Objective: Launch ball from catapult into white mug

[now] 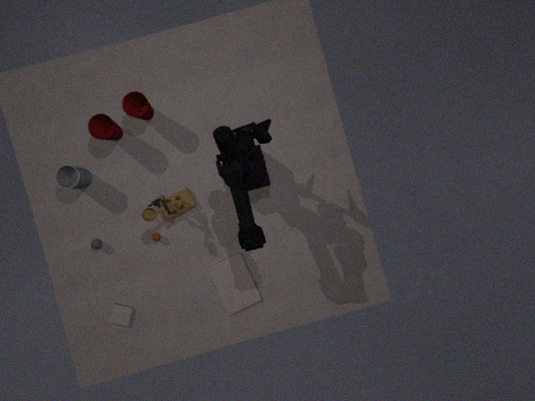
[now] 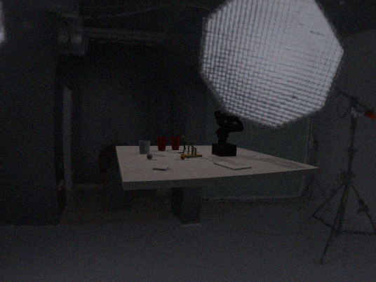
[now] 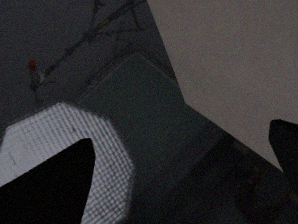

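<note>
The orange ball (image 1: pixel 157 236) (image 2: pixel 183 157) lies on the table beside the yellow-brown catapult (image 1: pixel 182 201) (image 2: pixel 193 155). The catapult's round cup (image 1: pixel 149 214) stands raised at its left end and looks empty. The white mug (image 1: pixel 69 178) (image 2: pixel 144 147), grey in this dim light, stands upright left of the catapult, toward the far side. My gripper (image 3: pixel 182 139) is open, its two dark fingers wide apart with nothing between them in the wrist view. It is up in the air by the arm's base, to the right of the catapult and well away from the ball.
Two red cups (image 1: pixel 104 127) (image 1: pixel 136 105) stand beyond the mug. A grey ball (image 1: pixel 96 243) (image 2: pixel 149 156) lies left of the orange one. A pale slab (image 1: pixel 237 294) (image 2: pixel 233 165) and a small pale tile (image 1: pixel 121 315) (image 2: pixel 160 168) lie toward the near edge.
</note>
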